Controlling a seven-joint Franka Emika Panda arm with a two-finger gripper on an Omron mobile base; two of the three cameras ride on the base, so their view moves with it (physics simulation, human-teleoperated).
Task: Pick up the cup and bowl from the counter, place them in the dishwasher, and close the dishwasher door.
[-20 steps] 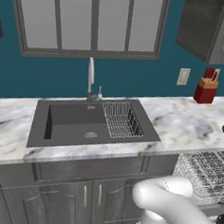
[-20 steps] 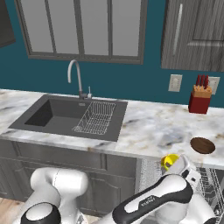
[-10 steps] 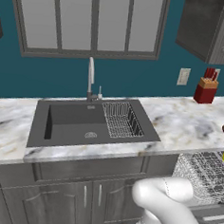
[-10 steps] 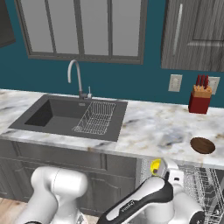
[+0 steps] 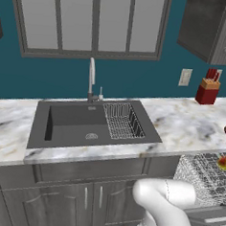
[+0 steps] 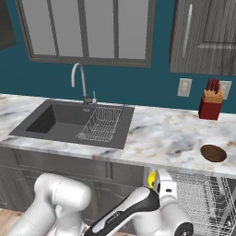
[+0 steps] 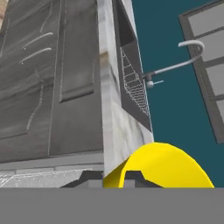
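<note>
Marble counter (image 6: 152, 133) bears one bowl (image 6: 213, 153); gripper (image 7: 131, 177) clasps one cup (image 7: 168, 168)

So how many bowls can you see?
1: the bowl, dark brown, sits on the counter in front of the red knife block. Others could be hidden.

Cup (image 6: 151, 179): small, yellow, off the bench, in front of the bench edge and just beside the left end of the dishwasher rack (image 6: 203, 198); close up it appears as a yellow dome. Bowl (image 6: 214, 153): shallow, dark brown, upright on the marble bench (image 6: 161, 133) near its front edge, above the rack. Dishwasher open, silver wire rack pulled out below the bench.
</note>
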